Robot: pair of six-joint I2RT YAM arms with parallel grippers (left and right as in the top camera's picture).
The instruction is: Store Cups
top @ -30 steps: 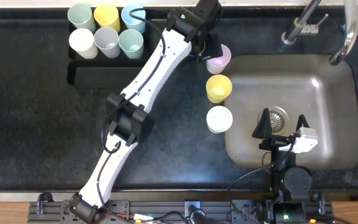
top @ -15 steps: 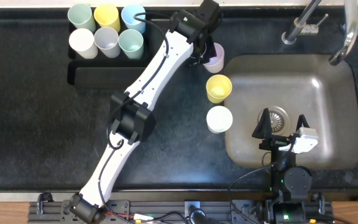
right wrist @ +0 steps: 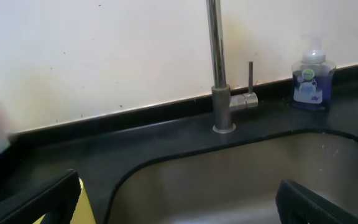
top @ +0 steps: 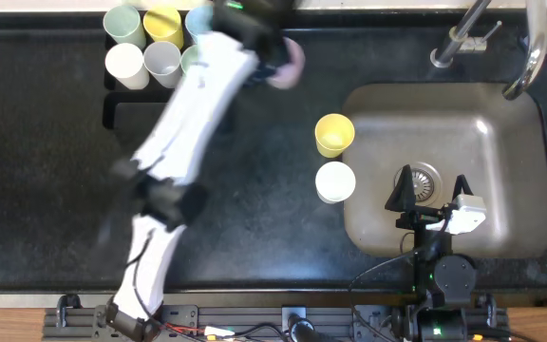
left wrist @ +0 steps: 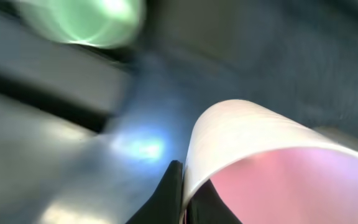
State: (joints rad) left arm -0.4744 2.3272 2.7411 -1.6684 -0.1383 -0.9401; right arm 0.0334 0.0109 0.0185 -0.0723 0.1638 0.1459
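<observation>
My left gripper [top: 272, 57] is shut on the rim of a pink cup [top: 290, 61] and hangs blurred over the counter, just right of the black tray [top: 131, 114]. In the left wrist view the fingers [left wrist: 169, 196] pinch the pink cup's [left wrist: 272, 155] wall, with a blurred green cup [left wrist: 79, 18] beyond. The tray holds several upright cups [top: 125, 64]. A yellow cup [top: 334, 134] and a white cup [top: 335, 180] stand on the counter by the sink's left rim. My right gripper [top: 432, 193] stands open and empty over the sink.
The steel sink [top: 501, 142] fills the right side, with a faucet [right wrist: 219, 74] and a soap bottle [right wrist: 314, 78] behind it. Dark counter [top: 46, 209] spreads left and in front of the tray.
My left arm has swung left with the pink cup, from beside the sink's corner toward the tray. The right arm has not moved.
</observation>
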